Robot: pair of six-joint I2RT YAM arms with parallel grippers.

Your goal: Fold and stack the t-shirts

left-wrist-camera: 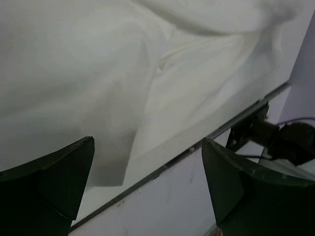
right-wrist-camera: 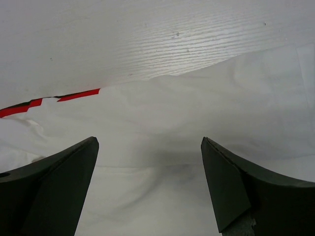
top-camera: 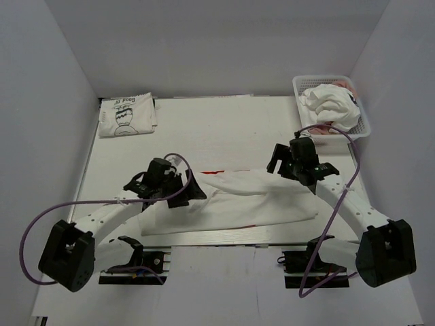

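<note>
A white t-shirt with red print (top-camera: 238,202) lies half-folded as a long band across the table's near middle. It fills the left wrist view (left-wrist-camera: 98,73) and the right wrist view (right-wrist-camera: 162,147), where a strip of red print (right-wrist-camera: 74,95) shows at its far edge. My left gripper (top-camera: 192,190) is open and empty over the shirt's left end, near the table's front edge. My right gripper (top-camera: 277,161) is open and empty above the shirt's right far edge. A folded white t-shirt with black cartoon and lettering (top-camera: 127,115) lies at the far left.
A white lattice basket (top-camera: 364,117) at the far right holds crumpled white shirts (top-camera: 329,105) with a bit of pink beneath. The table's front edge (left-wrist-camera: 187,155) runs just under my left gripper. White walls enclose the table on three sides.
</note>
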